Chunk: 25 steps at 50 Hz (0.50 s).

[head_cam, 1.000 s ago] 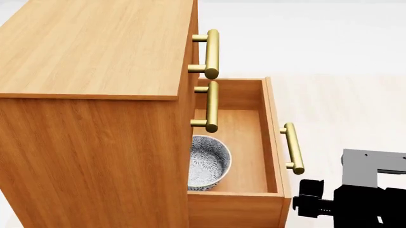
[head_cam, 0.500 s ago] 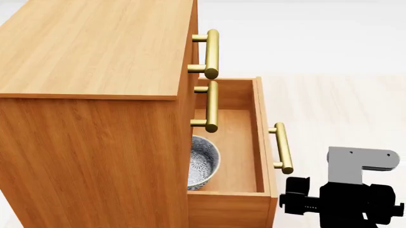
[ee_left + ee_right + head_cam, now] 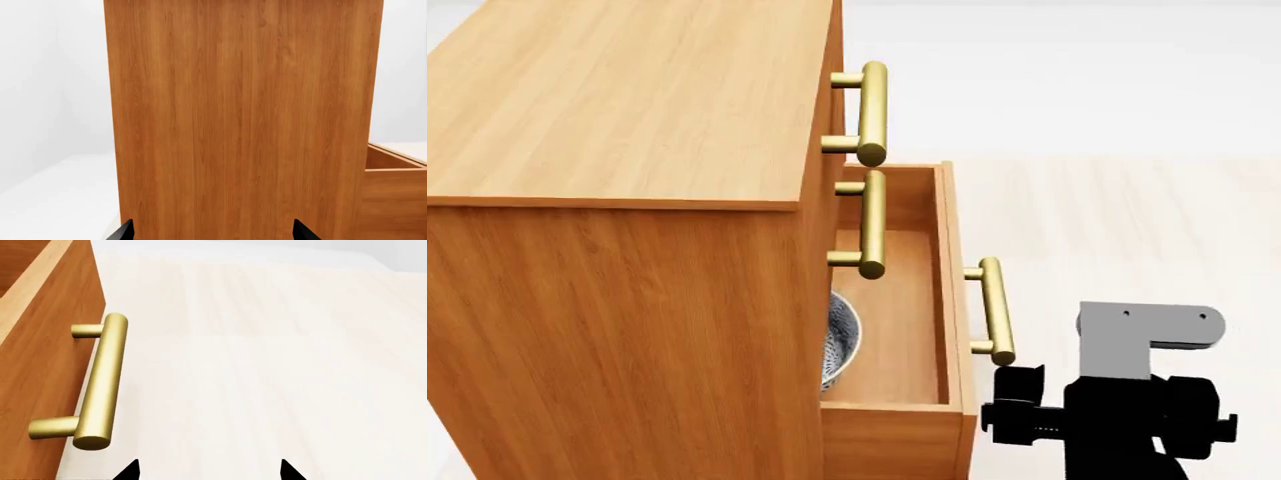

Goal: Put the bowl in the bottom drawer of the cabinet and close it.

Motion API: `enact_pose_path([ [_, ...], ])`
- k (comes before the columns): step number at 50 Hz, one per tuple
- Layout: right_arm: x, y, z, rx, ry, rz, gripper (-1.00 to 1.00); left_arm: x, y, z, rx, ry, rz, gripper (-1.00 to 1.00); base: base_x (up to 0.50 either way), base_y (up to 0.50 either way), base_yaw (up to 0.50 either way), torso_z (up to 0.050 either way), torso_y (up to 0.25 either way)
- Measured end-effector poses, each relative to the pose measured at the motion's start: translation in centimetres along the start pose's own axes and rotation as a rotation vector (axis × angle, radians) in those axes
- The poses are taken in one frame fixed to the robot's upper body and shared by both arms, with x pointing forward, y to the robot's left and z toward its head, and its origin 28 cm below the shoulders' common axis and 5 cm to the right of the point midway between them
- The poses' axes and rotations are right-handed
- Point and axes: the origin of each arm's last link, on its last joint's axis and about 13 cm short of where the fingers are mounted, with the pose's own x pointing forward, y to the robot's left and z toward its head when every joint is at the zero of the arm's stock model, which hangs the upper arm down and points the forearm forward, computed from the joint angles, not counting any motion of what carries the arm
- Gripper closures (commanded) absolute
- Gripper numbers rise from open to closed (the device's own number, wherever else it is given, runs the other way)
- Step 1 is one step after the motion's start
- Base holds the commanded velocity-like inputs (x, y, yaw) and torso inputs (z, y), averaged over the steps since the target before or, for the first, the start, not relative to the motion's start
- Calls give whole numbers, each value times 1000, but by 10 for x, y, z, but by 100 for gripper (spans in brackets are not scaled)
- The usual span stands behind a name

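Pale floor surrounds the cabinet (image 3: 627, 200); the bowl (image 3: 839, 340) sits inside the half-open bottom drawer (image 3: 914, 300), mostly under the cabinet body. I keep my right gripper (image 3: 207, 472) released beside the handle (image 3: 100, 380) for pushing; left gripper (image 3: 210, 232) spread, idle

Bright, even, diffuse light fills all three views; shadows are faint, the brass handle (image 3: 100, 385) carries a soft sheen, and everything renders sharp, without blur.
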Motion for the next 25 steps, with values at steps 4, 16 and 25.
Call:
enact_pose_path([
  [4,-1,3,0,-5,-3,8,-100,0,0,0,0,0,0,-100,0,0,0,0,0],
  [16,-2,11,1,-23,-11,32,-100,0,0,1,-1,0,0,-100,0,0,0,0,0],
  [25,-3,17,1,-36,-15,52,-100,0,0,1,-2,0,0,-100,0,0,0,0,0],
])
